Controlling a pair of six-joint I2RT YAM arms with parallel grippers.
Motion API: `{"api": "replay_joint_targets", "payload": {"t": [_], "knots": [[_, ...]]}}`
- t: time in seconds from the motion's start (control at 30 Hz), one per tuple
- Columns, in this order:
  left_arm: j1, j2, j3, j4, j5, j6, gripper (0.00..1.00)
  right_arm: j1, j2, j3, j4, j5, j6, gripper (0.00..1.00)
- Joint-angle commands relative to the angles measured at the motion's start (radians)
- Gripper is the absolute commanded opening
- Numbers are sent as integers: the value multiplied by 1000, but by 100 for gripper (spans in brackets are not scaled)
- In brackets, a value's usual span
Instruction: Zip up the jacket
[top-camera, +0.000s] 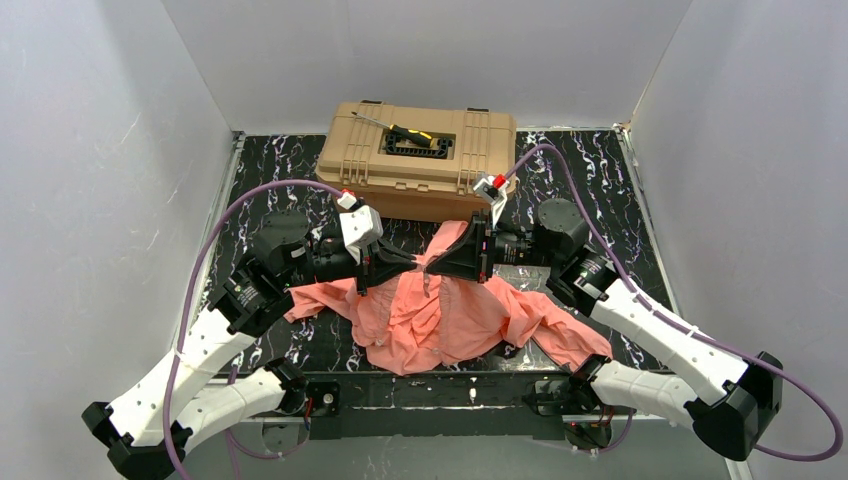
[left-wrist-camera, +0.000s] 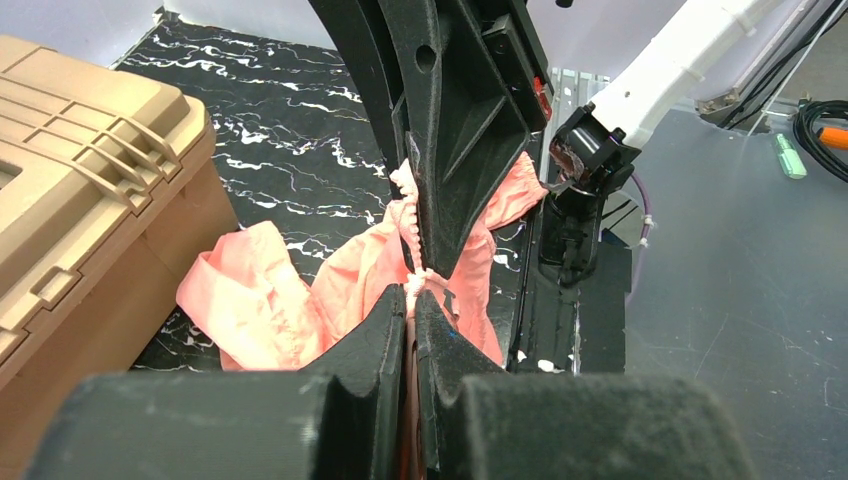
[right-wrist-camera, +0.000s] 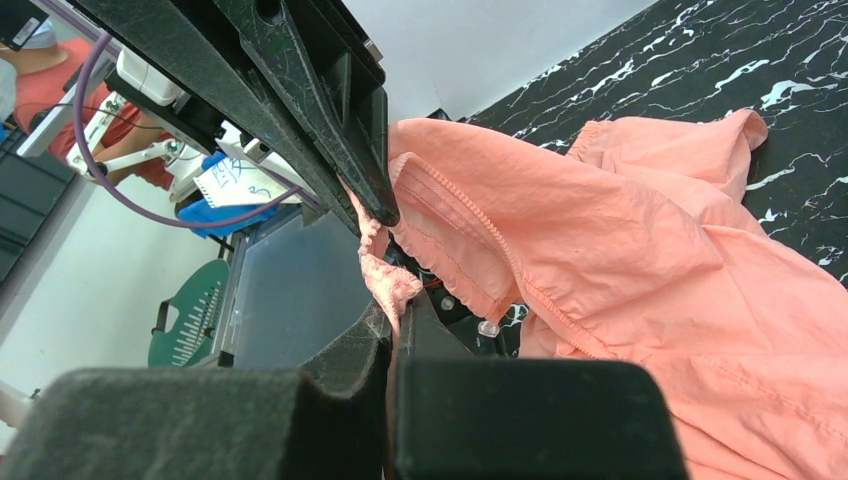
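Note:
The salmon-pink jacket (top-camera: 440, 320) lies crumpled on the black marbled table between the two arms, with a peak of it lifted at the middle. My left gripper (top-camera: 413, 261) and right gripper (top-camera: 436, 264) meet tip to tip at that peak. In the left wrist view the left gripper (left-wrist-camera: 411, 292) is shut on a gathered edge of the jacket (left-wrist-camera: 260, 300), and the zipper teeth (left-wrist-camera: 408, 225) run up to the right gripper's tips just above. Seen from the right wrist, the right gripper (right-wrist-camera: 393, 312) is shut on a puckered strip of the jacket (right-wrist-camera: 620, 250).
A tan toolbox (top-camera: 420, 155) stands just behind the jacket with a black tool on its lid; it fills the left of the left wrist view (left-wrist-camera: 80, 190). White walls enclose the table on three sides. The arm bases (top-camera: 440, 395) stand along the near edge.

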Motion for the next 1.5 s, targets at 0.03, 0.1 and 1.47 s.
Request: {"api": "replay_joint_targets", "payload": {"t": [0.03,0.1,1.47], "knots": [[3,-1,27,-1,26,4,0,-3,-33,47,54,3,-2,1],[4,1,27,0,30,4,0,-3,-39,45,65,4,-1,1],[3,-10,23,2,7,14,0,6,-3,29,43,-32,7,1]]}}
